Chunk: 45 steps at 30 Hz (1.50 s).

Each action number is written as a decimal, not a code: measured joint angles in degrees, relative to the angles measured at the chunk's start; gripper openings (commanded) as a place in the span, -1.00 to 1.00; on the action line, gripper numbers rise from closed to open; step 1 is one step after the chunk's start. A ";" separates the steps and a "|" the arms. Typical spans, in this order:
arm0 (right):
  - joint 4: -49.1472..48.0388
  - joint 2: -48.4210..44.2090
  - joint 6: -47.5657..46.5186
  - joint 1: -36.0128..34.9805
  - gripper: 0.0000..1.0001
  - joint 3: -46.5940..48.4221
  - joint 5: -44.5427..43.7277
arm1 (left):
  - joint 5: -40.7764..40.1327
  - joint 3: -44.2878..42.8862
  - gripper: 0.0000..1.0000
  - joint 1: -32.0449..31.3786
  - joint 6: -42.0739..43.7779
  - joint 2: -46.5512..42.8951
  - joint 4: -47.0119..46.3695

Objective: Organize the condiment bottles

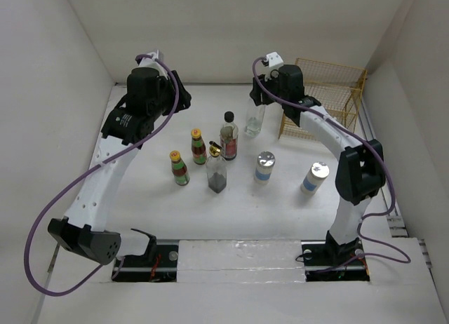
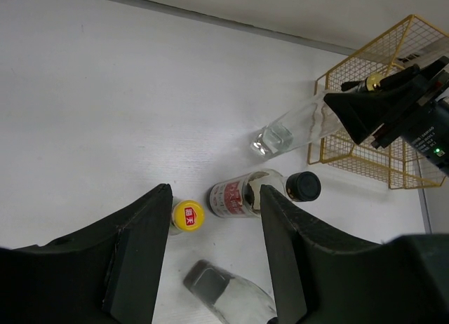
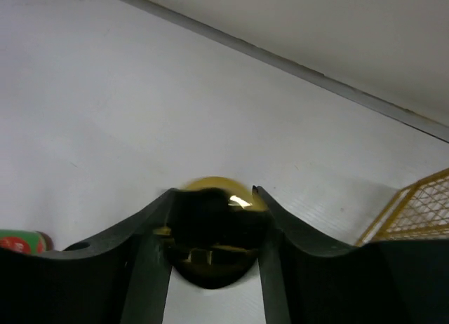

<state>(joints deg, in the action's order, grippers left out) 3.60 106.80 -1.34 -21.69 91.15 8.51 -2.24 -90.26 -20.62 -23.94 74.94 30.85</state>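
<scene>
On the white table [image 1: 295, 212], the right gripper [image 3: 210, 198] is sitting around the top of the clear bottle [image 1: 254, 120], beside the far-right basket [image 1: 330, 63], maybe to lift it in; whether it is squeezing, I cannot tell. The left gripper [image 2: 216, 191] is hovering narrow and empty.

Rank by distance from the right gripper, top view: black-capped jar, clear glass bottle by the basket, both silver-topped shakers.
1. The clear glass bottle: directly under the right gripper, its gold pourer between the fingers.
2. The black-capped jar: just left of that bottle, a little nearer the bases.
3. The left shaker: centre, nearer the bases.
4. The right shaker: farthest, beside the right arm.
</scene>
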 measured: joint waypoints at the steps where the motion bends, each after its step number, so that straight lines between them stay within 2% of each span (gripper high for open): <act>1: -0.44 0.00 -0.24 0.00 -0.14 0.00 0.15 | 0.07 0.00 -0.02 0.00 0.00 0.00 0.00; 7: -1.64 0.00 -0.42 -0.15 -0.67 -0.02 0.04 | 0.26 0.00 -0.02 0.00 -0.02 0.00 -0.11; 14: 1.68 -0.22 -0.11 -0.90 -0.89 3.10 -3.32 | 0.52 0.02 -0.02 0.00 -0.02 0.22 -0.24; 22: 8.46 -0.61 2.47 0.42 -0.95 25.03 -11.19 | 0.28 0.24 -0.02 0.00 -0.46 0.33 -0.55; 26: 10.38 -0.50 4.66 3.32 -0.97 37.05 -16.92 | -2.51 0.31 -0.02 -0.02 -2.43 0.66 0.02; 30: 10.88 -0.39 6.14 7.34 -1.00 45.20 -22.23 | -5.66 0.31 -0.02 0.00 -5.22 1.01 0.68; 37: 10.69 3.23 6.73 13.49 -1.00 49.99 -29.62 | -6.69 0.31 -0.02 0.00 -6.97 1.07 1.22; 45: 11.67 11.98 8.26 16.48 -1.00 50.18 -30.67 | -6.62 0.31 -0.02 0.00 -6.99 1.07 1.38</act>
<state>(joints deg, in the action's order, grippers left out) 15.27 118.78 6.92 -5.21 141.34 -22.15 -8.86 -89.95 -20.62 -30.94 76.01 32.23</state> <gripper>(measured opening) 0.436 0.487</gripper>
